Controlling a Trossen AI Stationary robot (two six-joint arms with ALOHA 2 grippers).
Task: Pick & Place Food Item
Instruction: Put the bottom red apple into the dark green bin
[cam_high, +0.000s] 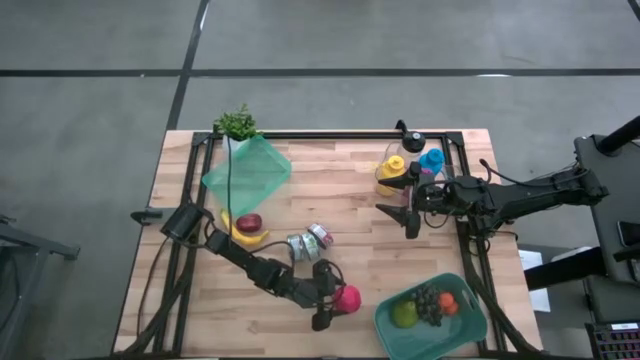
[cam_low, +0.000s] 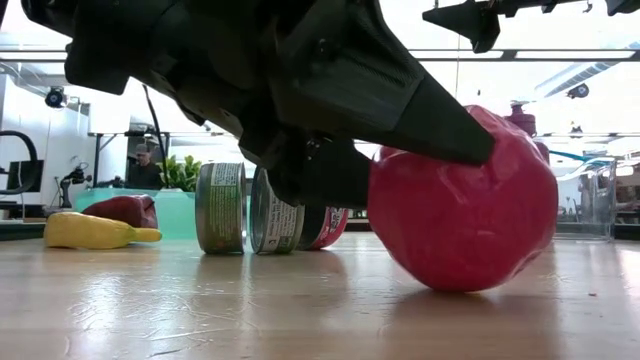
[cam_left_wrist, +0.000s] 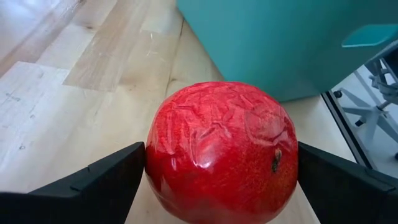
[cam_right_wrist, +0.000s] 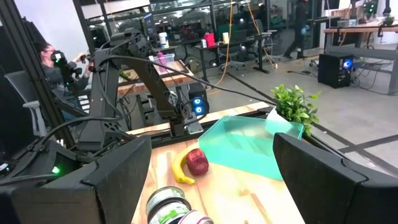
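Teal bin (cam_high: 385, 322) with apple (cam_high: 404, 314), grapes (cam_high: 428, 303), orange (cam_high: 447, 303)

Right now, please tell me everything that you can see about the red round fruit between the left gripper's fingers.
The red pomegranate-like fruit is round, glossy deep red, with a crinkled, faceted-looking skin and a small dark spot on one side. It rests on the wooden table, near the front edge, just beside the teal bin that holds other fruit. The left gripper brackets it: one dark finger meets each flank. In the low view it sits on the wood, not lifted.
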